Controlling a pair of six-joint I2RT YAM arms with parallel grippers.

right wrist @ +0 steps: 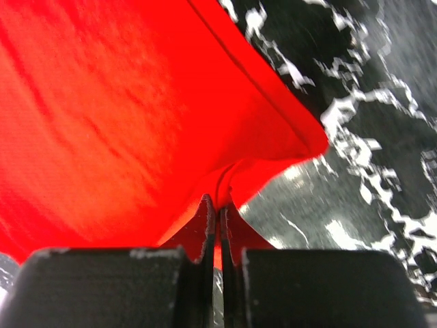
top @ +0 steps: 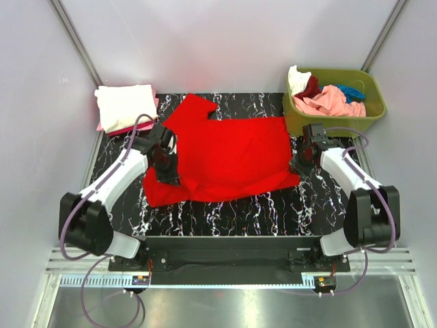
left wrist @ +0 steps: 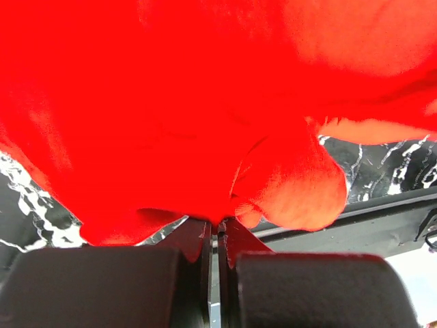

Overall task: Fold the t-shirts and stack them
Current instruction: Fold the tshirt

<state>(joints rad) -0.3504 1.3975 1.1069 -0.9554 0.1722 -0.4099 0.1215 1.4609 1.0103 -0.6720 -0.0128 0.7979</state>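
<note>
- Bright red t-shirt (top: 225, 154) lay across the bench (top: 232, 213), long axis running left edge to right edge
- Left gripper (left wrist: 217, 232) pinched its near-left hem; right gripper (right wrist: 218, 208) pinched its near-right corner

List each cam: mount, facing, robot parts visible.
Top external: above and behind the bases, looking down at the table; left arm, right arm, red t-shirt, bin.
Left wrist: on the left arm, looking along the left gripper, shut on the t-shirt's edge.
Right wrist: likewise, right gripper shut on a t-shirt corner.
Shared: all see the red t-shirt and table.
</note>
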